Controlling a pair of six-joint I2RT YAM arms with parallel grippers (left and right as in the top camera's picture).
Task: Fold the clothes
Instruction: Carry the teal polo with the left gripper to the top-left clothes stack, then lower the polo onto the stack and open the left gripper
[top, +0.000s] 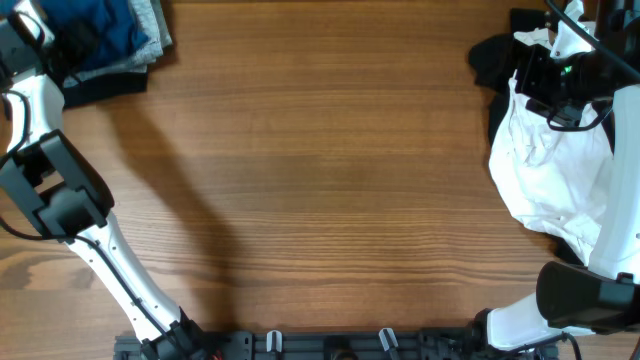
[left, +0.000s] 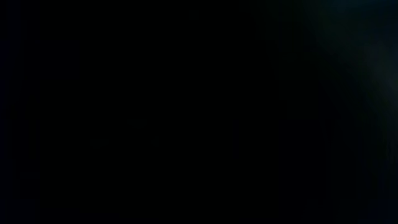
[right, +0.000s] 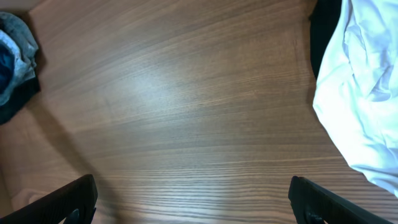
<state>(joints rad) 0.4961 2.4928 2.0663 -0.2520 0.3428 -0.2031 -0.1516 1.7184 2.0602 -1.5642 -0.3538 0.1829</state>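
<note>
Flat, matte wood-grain table. A crumpled white garment lies at the right edge over black fabric. A folded blue, grey and black stack sits in the far-left corner. Right gripper jaws: spread above bare wood. Left gripper, at the stack: jaw state cannot be determined.

Robot lab: wood table with arm mounting rail.

surface: brown wooden tabletop, grain running sideways | light: soft glare at centre; diagonal shadow at left
</note>
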